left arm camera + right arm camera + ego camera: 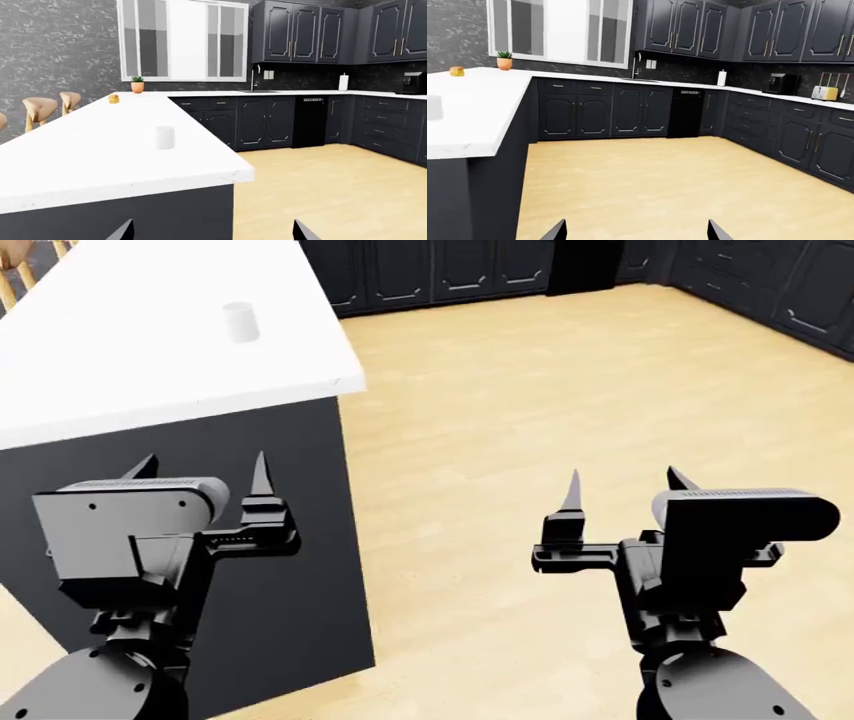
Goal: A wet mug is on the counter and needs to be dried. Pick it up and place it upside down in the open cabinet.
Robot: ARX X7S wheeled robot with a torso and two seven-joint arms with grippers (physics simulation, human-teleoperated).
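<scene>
1. Nearest to me are my own two arms, held low in front of my torso. My left gripper (200, 472) has its fingers spread wide with nothing between them, and my right gripper (625, 483) is spread just the same and equally empty.
2. Just past my left gripper stands the dark end of the counter (147, 360), its white top running away from me. My right gripper hangs over bare wooden floor (534, 400), well clear of the counter.
3. Farther along that white top sits the mug (239, 321), upright, alone, a little in from the edge. In the left wrist view the mug (165, 137) shows plainly; its handle I cannot make out. Neither gripper is near it.
4. Farthest back, a potted plant (137, 85) and a small yellow object (113, 99) sit at the counter's far end, with panelled-door cabinets (600, 110) along the walls. The open cabinet I need is not in any view.
5. My judgement: nothing is done yet. I still have to reach, grasp, lift, invert, find the cabinet and set the mug inside.
</scene>
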